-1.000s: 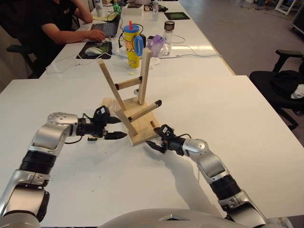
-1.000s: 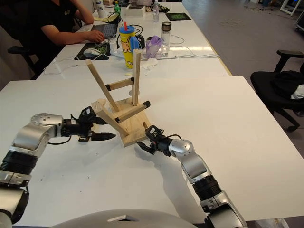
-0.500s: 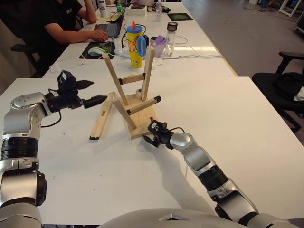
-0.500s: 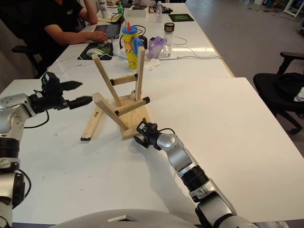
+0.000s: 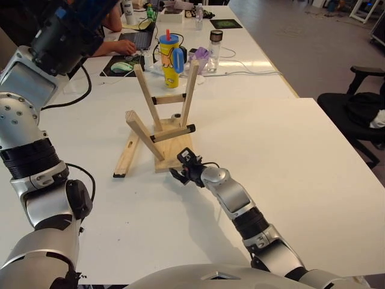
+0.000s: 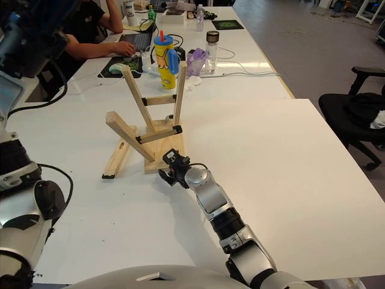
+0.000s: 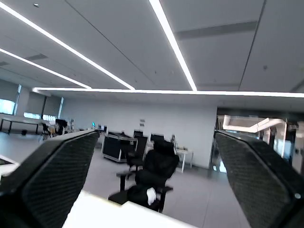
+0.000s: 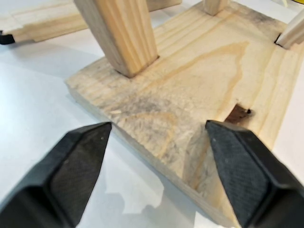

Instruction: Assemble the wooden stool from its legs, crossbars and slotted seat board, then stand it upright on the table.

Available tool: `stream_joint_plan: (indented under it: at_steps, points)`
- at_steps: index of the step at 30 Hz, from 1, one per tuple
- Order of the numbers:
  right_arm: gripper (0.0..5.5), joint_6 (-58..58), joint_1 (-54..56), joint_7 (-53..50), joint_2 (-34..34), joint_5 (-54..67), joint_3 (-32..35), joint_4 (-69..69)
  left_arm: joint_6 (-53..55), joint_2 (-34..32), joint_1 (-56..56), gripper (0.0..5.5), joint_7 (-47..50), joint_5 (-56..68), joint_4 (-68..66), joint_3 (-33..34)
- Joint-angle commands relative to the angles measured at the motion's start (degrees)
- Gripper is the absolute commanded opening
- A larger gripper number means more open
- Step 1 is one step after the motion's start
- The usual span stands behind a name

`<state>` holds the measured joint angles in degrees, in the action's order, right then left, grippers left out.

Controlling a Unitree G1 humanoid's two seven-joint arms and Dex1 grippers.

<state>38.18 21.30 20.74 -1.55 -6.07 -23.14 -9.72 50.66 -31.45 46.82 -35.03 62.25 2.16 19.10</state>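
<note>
1. White counter fills the head views, with a second one behind it at the top of the frame.
2. Left of centre, the stool sits upside down, its seat board flat on the counter. Three legs rise from it, two joined by a crossbar, the third with a crossbar sticking out free.
3. A loose leg lies flat just left of the board.
4. Right claw sits low at the board's near corner, partly open. The board's edge lies between its fingers, and it grips nothing.
5. Left claw is raised toward the upper left of the frame, spread open and empty.
6. Behind the stool stands a yellow cup with a straw in it, and a bottle whose contents I cannot tell.
</note>
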Motion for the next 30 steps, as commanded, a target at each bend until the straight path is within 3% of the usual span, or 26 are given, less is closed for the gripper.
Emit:
stream_joint_plan:
  at_steps: [1,2,6,10,13,19,30]
  points:
    - [3.65,5.5,-1.6,-7.5,3.2,-2.5,5.1,-12.2,-0.8,-8.1,-22.9,4.51,-1.9,-19.1,3.8,-20.0]
    - [3.65,5.3,-1.3,-7.6,3.2,-2.5,5.2,-12.5,-2.8,-7.9,-23.3,4.51,-1.9,-20.8,3.5,-19.7]
    - [3.65,3.8,-0.4,-8.1,3.2,-2.0,5.7,-14.8,-13.5,2.1,-6.7,4.51,5.5,-13.1,-0.4,-3.9]
    - [3.65,0.8,0.5,-8.7,3.0,-1.9,5.8,-17.4,-19.1,2.2,-1.6,4.51,10.9,-11.8,-7.4,5.3]
    - [3.65,-1.0,0.3,-8.3,2.7,-1.5,6.1,-16.8,-22.8,-1.7,-8.2,4.51,11.4,-23.8,-15.8,0.4]
    - [3.65,4.8,-2.3,-2.3,3.0,1.1,5.5,-13.4,-20.4,0.4,-21.9,4.51,11.3,-33.9,-14.0,-9.4]
    - [3.65,20.9,-9.7,5.5,6.7,9.6,3.2,12.7,-12.2,1.0,-32.0,4.51,15.6,-40.2,-7.4,-13.0]
